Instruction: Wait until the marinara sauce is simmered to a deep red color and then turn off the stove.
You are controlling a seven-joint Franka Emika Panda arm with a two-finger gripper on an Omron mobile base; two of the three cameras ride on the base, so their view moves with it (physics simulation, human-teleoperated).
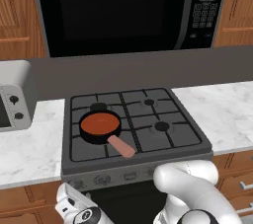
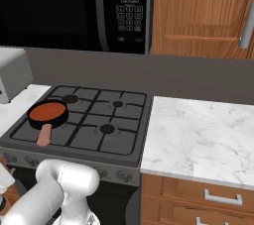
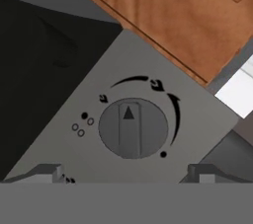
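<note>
The pincer (image 3: pixel 129 181), spread open with a tip at each side, faces a round knob (image 3: pixel 132 128) on the stove (image 1: pixel 190 130) front, probably to turn it off, while the marinara sauce (image 1: pixel 100 123) sits in its pan (image 1: pixel 105 134) on the front-left burner, above.

Black microwave (image 1: pixel 113 8) up top as landmark: wood cabinets (image 2: pixel 198 13) flanking it, grey wall (image 1: pixel 148 72) below, white marble tabletop (image 2: pixel 198 137) lower right, silver toaster oven (image 1: pixel 12 99) lower left.

Arm (image 1: pixel 185 183) hides some stove (image 1: pixel 133 119) knobs.
</note>
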